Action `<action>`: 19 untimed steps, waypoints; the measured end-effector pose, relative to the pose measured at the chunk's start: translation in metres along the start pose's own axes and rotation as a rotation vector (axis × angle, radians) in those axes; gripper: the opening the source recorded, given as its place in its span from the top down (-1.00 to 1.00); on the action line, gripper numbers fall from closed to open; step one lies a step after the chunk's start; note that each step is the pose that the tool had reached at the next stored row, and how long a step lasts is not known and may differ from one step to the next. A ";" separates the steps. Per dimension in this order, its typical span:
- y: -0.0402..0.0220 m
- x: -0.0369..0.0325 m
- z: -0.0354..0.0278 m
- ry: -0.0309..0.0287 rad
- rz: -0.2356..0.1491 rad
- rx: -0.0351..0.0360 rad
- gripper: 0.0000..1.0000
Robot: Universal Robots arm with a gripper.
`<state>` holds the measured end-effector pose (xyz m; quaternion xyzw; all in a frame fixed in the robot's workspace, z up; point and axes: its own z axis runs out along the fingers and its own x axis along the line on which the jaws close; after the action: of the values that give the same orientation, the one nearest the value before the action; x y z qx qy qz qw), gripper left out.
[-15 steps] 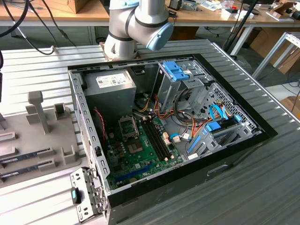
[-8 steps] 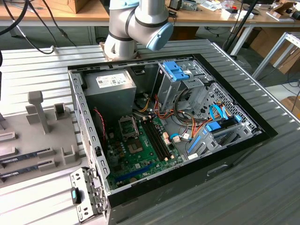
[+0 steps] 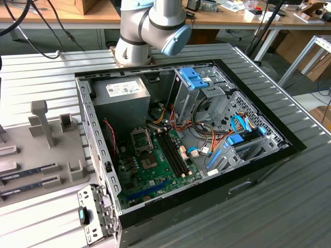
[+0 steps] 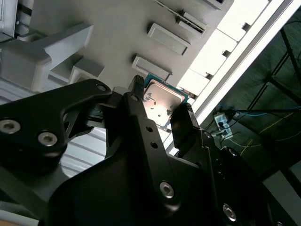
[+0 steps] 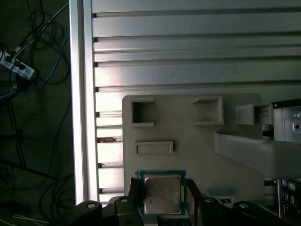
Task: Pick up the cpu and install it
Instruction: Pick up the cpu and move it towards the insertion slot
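The cpu (image 5: pixel 162 192), a small square chip with a pale metal top and a green rim, is held in my gripper, clear of the grey holder tray (image 5: pixel 197 155). In the second wrist view the cpu (image 4: pixel 162 96) shows between two black fingertips. My gripper (image 5: pixel 162 200) is closed on it, one finger (image 5: pixel 134 190) on each side of the chip and against its edges. In the exterior view the open computer case (image 3: pixel 258 170) lies in the middle, with the empty cpu socket (image 3: pixel 140 138) on its green motherboard (image 3: pixel 155 173).
The grey tray (image 3: pixel 51 170) at the exterior view's left carries upright posts and slots with memory sticks (image 3: pixel 28 173). The arm's base (image 3: pixel 137 49) stands behind the case. A power supply box (image 3: pixel 121 98), cables and drive cages fill the case. The ribbed metal table's edge (image 5: pixel 82 117) runs close beside the tray.
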<state>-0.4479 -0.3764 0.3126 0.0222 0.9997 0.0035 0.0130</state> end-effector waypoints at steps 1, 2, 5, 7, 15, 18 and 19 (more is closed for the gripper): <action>0.0000 0.0000 -0.0003 0.0000 0.000 -0.0006 0.05; 0.0000 0.0000 -0.0006 0.0000 0.000 -0.0012 0.05; 0.0000 -0.0001 -0.0017 0.0002 0.000 -0.0031 0.05; 0.0000 -0.0001 -0.0025 0.0003 0.000 -0.0044 0.05; 0.0001 -0.0003 -0.0071 0.0004 0.000 -0.0094 0.05; 0.0001 -0.0004 -0.0089 0.0005 0.000 -0.0106 0.05; 0.0001 -0.0004 -0.0094 0.0005 0.000 -0.0109 0.05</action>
<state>-0.4478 -0.3764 0.3220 0.0223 0.9996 0.0090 0.0129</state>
